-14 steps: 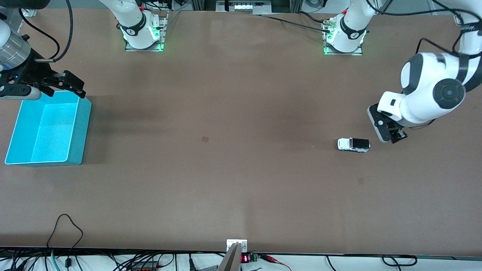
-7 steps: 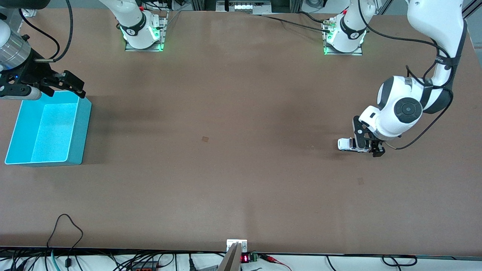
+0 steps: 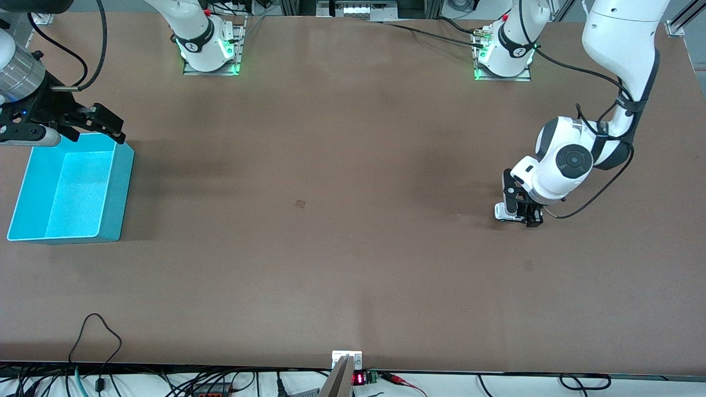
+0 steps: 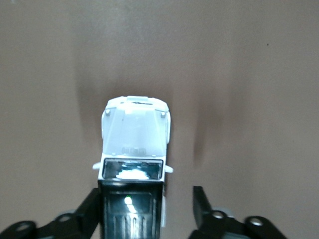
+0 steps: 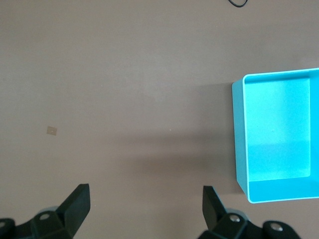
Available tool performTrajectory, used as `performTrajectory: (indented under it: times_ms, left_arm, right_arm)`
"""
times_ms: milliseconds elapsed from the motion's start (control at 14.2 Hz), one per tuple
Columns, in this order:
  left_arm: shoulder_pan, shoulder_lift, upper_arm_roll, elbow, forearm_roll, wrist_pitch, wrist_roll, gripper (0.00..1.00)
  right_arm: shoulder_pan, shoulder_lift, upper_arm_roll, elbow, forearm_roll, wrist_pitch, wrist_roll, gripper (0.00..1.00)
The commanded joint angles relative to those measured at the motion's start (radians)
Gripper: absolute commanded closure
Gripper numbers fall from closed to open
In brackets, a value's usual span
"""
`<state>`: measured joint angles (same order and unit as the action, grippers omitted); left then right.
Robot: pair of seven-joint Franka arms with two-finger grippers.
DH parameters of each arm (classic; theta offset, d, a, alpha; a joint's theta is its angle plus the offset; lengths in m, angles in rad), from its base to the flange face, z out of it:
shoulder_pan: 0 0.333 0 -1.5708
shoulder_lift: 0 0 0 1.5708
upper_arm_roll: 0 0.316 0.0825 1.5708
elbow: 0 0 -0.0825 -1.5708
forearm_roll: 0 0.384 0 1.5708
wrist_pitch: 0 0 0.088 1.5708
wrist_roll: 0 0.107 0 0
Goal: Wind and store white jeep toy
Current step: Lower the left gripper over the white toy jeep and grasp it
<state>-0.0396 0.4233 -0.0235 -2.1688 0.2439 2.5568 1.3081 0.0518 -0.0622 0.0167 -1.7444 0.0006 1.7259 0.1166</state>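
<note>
The white jeep toy (image 4: 134, 144) stands on the brown table toward the left arm's end. In the front view only its white nose (image 3: 499, 211) shows from under the hand. My left gripper (image 3: 522, 216) is down at the table and open, with its fingers on either side of the jeep's black rear roof. In the left wrist view my left gripper (image 4: 147, 199) has one finger against the jeep's side, with a gap between the jeep and the other finger (image 4: 201, 201). My right gripper (image 3: 92, 123) waits open and empty over the corner of the blue bin (image 3: 120, 187); its own view (image 5: 144, 201) shows only bare table between the fingers.
The blue bin (image 5: 239, 144) is empty and stands at the right arm's end of the table. A small square mark (image 3: 300, 203) lies mid-table. Both arm bases (image 3: 208, 47) stand along the edge farthest from the front camera. Cables (image 3: 99, 331) lie at the nearest edge.
My left arm has swung in from beside the jeep and come down over it, so its fingers now straddle the jeep's rear. The jeep and the right arm have not moved.
</note>
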Motion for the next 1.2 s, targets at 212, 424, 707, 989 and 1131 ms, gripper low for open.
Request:
performTrajectory:
  times_ms: [212,424,707,989,1131]
  left_arm:
    - [-0.003,-0.012,-0.001,0.001,0.026,0.005,0.02,0.82]
    - [-0.006,-0.006,-0.001,0.006,0.025,0.005,0.019,0.83]
    - [0.007,0.009,-0.001,0.006,0.025,-0.023,0.028,0.82]
    - [0.101,0.026,0.004,0.023,0.025,-0.026,0.121,0.81]
    - [0.171,0.07,0.005,0.068,0.025,-0.026,0.225,0.81]
  right_arm:
    - [-0.01,-0.024,0.008,-0.021,0.007,0.006,0.008,0.0]
    - [-0.01,-0.022,0.008,-0.021,0.007,0.004,0.008,0.0]
    - [-0.01,-0.022,0.008,-0.021,0.007,0.004,0.008,0.0]
    - [-0.01,-0.024,0.008,-0.021,0.007,0.004,0.008,0.0]
    - [-0.01,-0.024,0.008,-0.021,0.007,0.004,0.008,0.0]
